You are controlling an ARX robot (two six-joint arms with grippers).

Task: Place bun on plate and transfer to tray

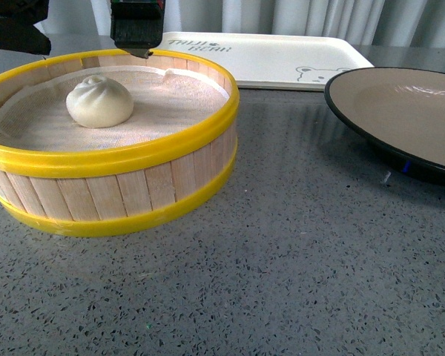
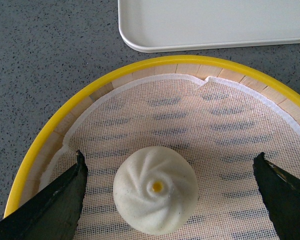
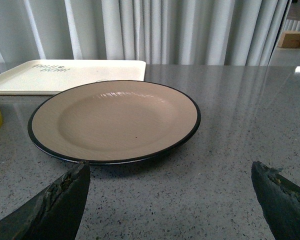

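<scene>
Currently my left gripper (image 2: 170, 154) hangs spread wide over the yellow-rimmed wooden steamer basket (image 2: 180, 59). The small cream-white pleated bun (image 2: 155, 195) sits on the basket's mesh, below and between the jaws; it's round, so approach angle hardly matters. My right gripper (image 3: 170, 165), also spread, faces the empty taupe black-rimmed plate (image 3: 115, 120), with the bare cream rectangular tray (image 3: 90, 80) beyond.

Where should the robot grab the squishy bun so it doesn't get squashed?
By its round sides, low down, coming from straight above. The bun sits pleats-up in the steamer basket, whose wall blocks a sideways approach. The open fingers of the left gripper flank it; a gentle squeeze is probably best.
</scene>
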